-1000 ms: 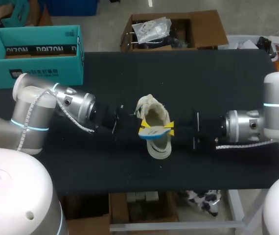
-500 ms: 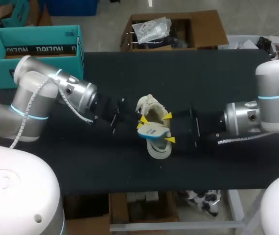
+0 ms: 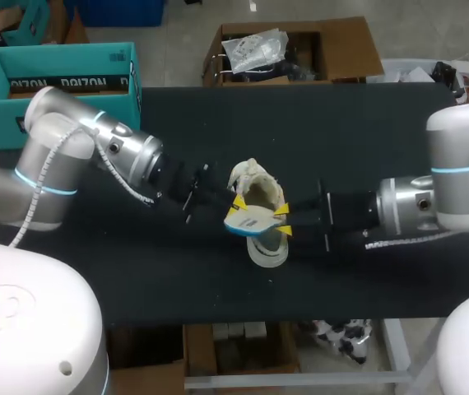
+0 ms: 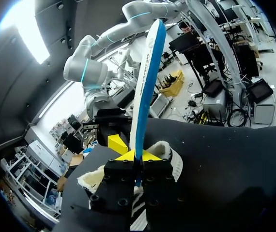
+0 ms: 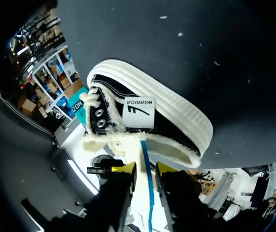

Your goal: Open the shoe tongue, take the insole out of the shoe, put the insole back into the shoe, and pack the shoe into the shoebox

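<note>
A cream shoe point(image 3: 259, 202) with a white sole and fleece lining lies mid-table, its black side panel point(image 5: 147, 121) facing the right wrist view. A white insole with a blue underside point(image 3: 247, 220) hangs over its opening. My left gripper point(image 3: 237, 206) is shut on the insole point(image 4: 145, 87), which stands edge-on out of my left gripper point(image 4: 139, 155). From the other side comes my right gripper point(image 3: 284, 221), its fingers a little apart. The insole's blue edge point(image 5: 147, 188) runs between the fingers of my right gripper point(image 5: 144, 168) with a gap showing.
The teal shoebox point(image 3: 53, 90) stands open at the table's far left corner, behind my left arm. Dark table surface point(image 3: 341, 132) stretches around the shoe, at the far right and along the front edge.
My right gripper opened wide off the insole, then narrowed again around its edge. My left arm lifted and shifted slightly, keeping its hold on the insole.
</note>
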Controlling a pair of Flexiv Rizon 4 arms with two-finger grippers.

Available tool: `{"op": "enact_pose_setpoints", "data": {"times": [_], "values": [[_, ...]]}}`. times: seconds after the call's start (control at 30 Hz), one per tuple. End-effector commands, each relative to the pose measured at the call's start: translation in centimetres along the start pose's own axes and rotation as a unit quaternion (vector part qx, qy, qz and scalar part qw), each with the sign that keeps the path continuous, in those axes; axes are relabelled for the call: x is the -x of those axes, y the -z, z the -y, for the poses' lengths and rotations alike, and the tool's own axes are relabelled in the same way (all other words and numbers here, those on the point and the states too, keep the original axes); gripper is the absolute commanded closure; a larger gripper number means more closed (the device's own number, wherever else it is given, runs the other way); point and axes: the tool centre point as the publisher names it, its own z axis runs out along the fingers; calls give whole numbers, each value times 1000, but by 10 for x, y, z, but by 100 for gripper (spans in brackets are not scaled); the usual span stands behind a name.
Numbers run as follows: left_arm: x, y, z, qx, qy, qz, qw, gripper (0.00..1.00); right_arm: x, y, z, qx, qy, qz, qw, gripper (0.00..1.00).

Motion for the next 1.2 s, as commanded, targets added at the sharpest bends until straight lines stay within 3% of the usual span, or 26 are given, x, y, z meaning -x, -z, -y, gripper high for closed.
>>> {"op": "enact_pose_setpoints", "data": {"times": [0.03, 0.17, 0.27, 0.87, 1.13, 1.17, 1.2], "values": [[1, -1, -4, 0, 7, -10, 1000, 100, 1, -1, 3, 9, 2, -3, 1000, 71], [-1, -3, -8, 0, 12, -17, 1000, 100, 1, -4, 4, 11, 5, -4, 1000, 76], [-2, -4, -11, 1, 15, -17, 1000, 100, 1, -7, 2, 11, 7, -5, 1000, 100], [1, -6, -33, 15, 22, -4, 1000, 100, 4, -32, -29, 31, 36, -20, 999, 100], [-2, -4, -32, 11, 21, -4, 1000, 100, 2, -32, -32, 40, 36, -22, 998, 100], [-2, -2, -31, 9, 18, -5, 1000, 93, 1, -32, -32, 41, 36, -22, 998, 100], [-3, -1, -29, 7, 15, -5, 1000, 77, 1, -31, -32, 42, 36, -23, 998, 100]]}}
